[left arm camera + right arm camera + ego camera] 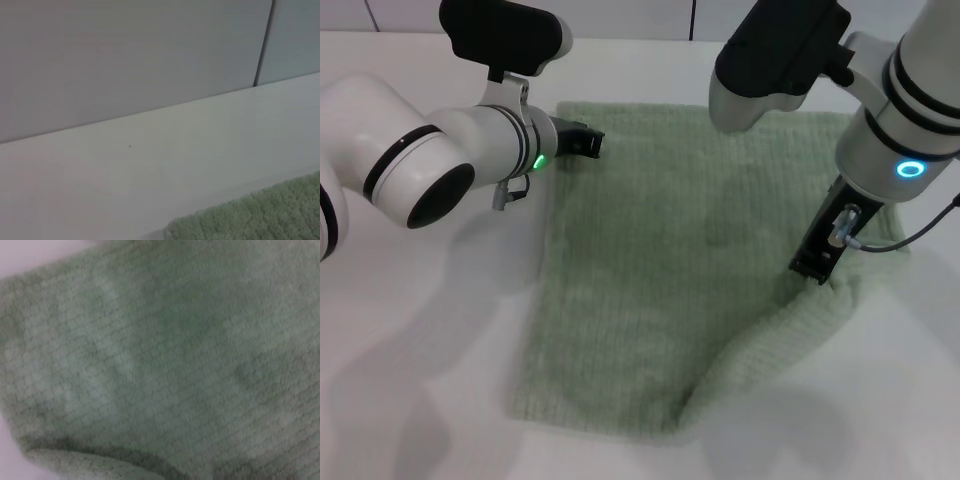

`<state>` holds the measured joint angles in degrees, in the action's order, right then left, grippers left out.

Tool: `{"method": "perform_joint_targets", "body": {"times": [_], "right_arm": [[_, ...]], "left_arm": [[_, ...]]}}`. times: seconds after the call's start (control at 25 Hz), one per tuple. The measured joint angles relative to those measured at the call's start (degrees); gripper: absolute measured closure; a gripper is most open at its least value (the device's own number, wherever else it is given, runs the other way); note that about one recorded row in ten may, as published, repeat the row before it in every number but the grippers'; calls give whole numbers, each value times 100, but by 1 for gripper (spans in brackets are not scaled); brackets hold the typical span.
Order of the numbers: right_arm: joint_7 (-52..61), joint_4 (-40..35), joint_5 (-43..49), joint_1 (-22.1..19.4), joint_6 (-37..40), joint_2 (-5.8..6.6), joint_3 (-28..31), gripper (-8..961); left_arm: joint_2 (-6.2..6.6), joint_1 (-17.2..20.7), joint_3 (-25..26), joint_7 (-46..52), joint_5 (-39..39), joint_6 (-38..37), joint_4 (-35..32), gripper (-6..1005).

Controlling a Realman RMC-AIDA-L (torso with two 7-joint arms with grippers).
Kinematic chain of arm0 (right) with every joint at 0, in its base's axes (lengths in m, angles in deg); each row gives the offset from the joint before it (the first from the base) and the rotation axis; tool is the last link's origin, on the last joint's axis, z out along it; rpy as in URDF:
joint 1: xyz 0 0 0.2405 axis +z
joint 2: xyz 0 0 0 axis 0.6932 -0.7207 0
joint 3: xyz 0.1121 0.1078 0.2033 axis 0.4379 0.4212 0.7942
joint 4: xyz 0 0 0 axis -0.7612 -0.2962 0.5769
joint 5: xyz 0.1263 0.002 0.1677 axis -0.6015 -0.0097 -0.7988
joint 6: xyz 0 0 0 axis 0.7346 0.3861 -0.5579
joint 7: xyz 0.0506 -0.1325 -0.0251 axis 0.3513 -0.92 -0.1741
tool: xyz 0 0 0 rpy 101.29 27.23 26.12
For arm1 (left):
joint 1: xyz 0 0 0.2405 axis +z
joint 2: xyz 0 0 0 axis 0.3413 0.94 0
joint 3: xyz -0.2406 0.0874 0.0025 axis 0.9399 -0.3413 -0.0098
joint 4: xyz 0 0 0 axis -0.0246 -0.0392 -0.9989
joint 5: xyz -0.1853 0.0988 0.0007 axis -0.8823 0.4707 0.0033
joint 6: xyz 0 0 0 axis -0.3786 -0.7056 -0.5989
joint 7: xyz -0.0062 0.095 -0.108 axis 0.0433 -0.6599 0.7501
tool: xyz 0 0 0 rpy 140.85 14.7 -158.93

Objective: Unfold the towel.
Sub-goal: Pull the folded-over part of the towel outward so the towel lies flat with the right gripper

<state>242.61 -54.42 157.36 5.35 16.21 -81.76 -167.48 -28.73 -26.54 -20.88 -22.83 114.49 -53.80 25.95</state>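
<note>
The towel is a pale sage-green terry cloth lying mostly flat on the white table in the head view. My left gripper rests at the towel's far left corner. The left wrist view shows mostly table and wall, with only a strip of the towel. My right gripper points down at the towel's right side and is shut on a raised fold of it. A ridge of cloth runs from there toward the near edge. The right wrist view is filled by the towel's ribbed surface.
The white table extends around the towel on the left and near sides. A grey wall with a seam stands behind the table's far edge. My right arm's body hangs over the towel's far right part.
</note>
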Motion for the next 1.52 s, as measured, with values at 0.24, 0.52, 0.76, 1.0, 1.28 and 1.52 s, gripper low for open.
{"method": "perform_joint_targets", "body": {"times": [0.24,0.52,0.76,1.0,1.28,1.52], "right_arm": [[21,111,-22,134,259,-6,-7,932],[89,397,-38,294,455,-21,-88,931],[199,695,-72,423,620,-36,-171,931],[212,1235,-379,563,661,-36,-244,931],[304,1814,-434,660,666,-35,-355,932],[356,2110,-437,747,794,-35,-389,932]], "left_arm": [[-4,0,10,-12,0,26,3,978],[-13,0,10,-13,1,46,3,978],[-13,0,10,-13,1,49,2,977],[-13,6,10,-13,1,41,2,977],[-12,9,13,-13,1,30,5,977],[-13,8,25,-13,1,31,9,977]]}}
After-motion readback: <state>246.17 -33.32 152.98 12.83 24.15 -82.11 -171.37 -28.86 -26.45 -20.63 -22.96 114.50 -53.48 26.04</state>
